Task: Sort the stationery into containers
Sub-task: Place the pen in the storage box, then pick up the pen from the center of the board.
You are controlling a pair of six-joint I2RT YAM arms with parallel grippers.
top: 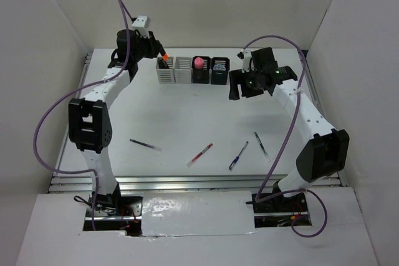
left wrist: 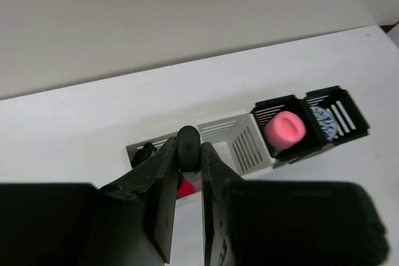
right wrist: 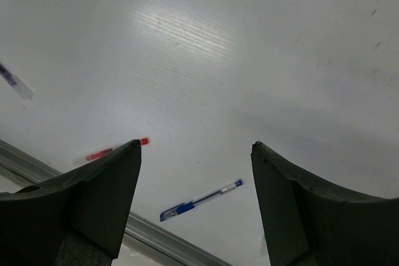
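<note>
A: At 12 o'clock on the white table (top: 187,116), a row of four slotted containers (top: 192,71): two light grey on the left, two black on the right.
B: Arms?
A: Left gripper (top: 161,55) clamped on a black highlighter (top: 163,58) with an orange cap, right over the leftmost grey holder. Can't tell if its tip is inside. Right gripper (top: 237,91) sits at 3 o'clock of the row, near it, fingers spread wide, nothing between them.
B: Wrist views add anything?
A: Left wrist: the highlighter's black end pinched between the fingers. A pink-capped cylinder (left wrist: 285,130) stands in the first black holder, a blue-patterned item (left wrist: 321,121) in the last. The fingers block most of the grey holder. Right wrist: just table and pens.
B: Loose stuff?
A: Four pens toward 6 o'clock, well apart: clear pen (top: 144,144), red pen (top: 200,154), blue pen (top: 238,156), dark pen (top: 261,145).
</note>
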